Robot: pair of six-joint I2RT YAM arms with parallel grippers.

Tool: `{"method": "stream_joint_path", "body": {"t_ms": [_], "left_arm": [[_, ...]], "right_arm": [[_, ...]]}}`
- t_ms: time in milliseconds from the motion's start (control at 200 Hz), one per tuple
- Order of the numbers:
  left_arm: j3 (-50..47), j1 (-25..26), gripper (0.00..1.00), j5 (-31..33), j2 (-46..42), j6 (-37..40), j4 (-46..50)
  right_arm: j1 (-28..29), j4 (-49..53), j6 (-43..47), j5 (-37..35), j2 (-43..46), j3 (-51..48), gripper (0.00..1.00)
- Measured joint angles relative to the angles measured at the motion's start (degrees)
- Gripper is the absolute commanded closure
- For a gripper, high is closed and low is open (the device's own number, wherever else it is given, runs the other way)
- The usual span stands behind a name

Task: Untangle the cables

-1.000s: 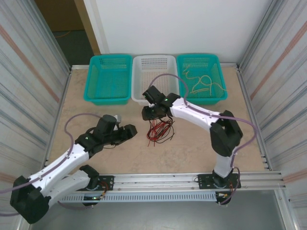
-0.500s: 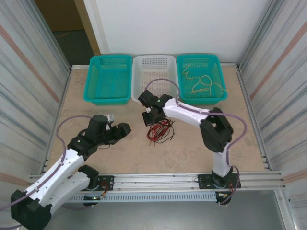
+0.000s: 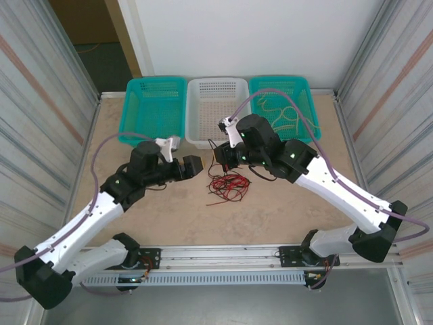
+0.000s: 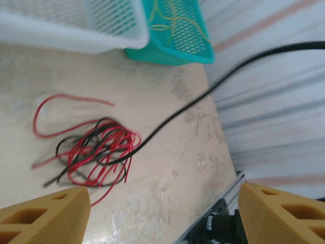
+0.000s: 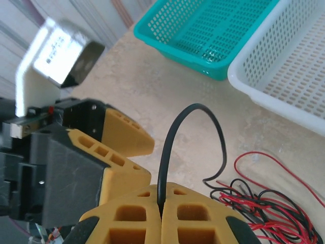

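Right claw (image 5: 161, 202): clamped on black cable (image 5: 163, 168);
Left claw (image 3: 194, 166): jaws apart, empty;
Tangle (image 4: 96, 152): red-black, below right claw, beside left claw;
Progress: yellow cables (image 3: 284, 116) lie in teal basket (image 3: 281, 80); red and black unseparated.

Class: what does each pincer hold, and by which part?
Right pincer: shut on a black cable, on a stretch leading out of the tangle; its end is hidden. Left pincer: open, holding nothing.

Two teal baskets (image 3: 152, 140), one white basket (image 3: 198, 140), two arms (image 3: 88, 220), one tangle of red and black cables (image 3: 226, 184).
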State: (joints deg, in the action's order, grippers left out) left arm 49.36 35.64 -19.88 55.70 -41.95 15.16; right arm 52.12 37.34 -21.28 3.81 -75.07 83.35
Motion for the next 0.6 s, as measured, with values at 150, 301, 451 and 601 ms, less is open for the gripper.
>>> {"method": "stream_joint_path", "body": {"t_ms": [150, 301, 451, 601], "left_arm": [[3.56, 2.64, 0.17, 1.01, 3.43, 6.40, -0.50], [3.56, 6.69, 0.18, 3.91, 5.11, 12.24, -0.26], [3.56, 8.09, 0.24, 7.48, 6.36, 15.47, -0.11], [3.54, 8.26, 0.36, 9.86, 6.40, 17.18, -0.92]], "right_arm": [[0.00, 0.15, 1.16, 0.87, 0.11, 1.90, 1.00], [-0.07, -0.22, 1.40, 2.58, 1.73, 2.84, 1.00], [-0.07, -1.36, 1.38, 4.87, 3.76, 4.20, 0.98], [-0.09, -2.38, 1.38, 6.27, 6.62, 4.24, 0.97]]}}
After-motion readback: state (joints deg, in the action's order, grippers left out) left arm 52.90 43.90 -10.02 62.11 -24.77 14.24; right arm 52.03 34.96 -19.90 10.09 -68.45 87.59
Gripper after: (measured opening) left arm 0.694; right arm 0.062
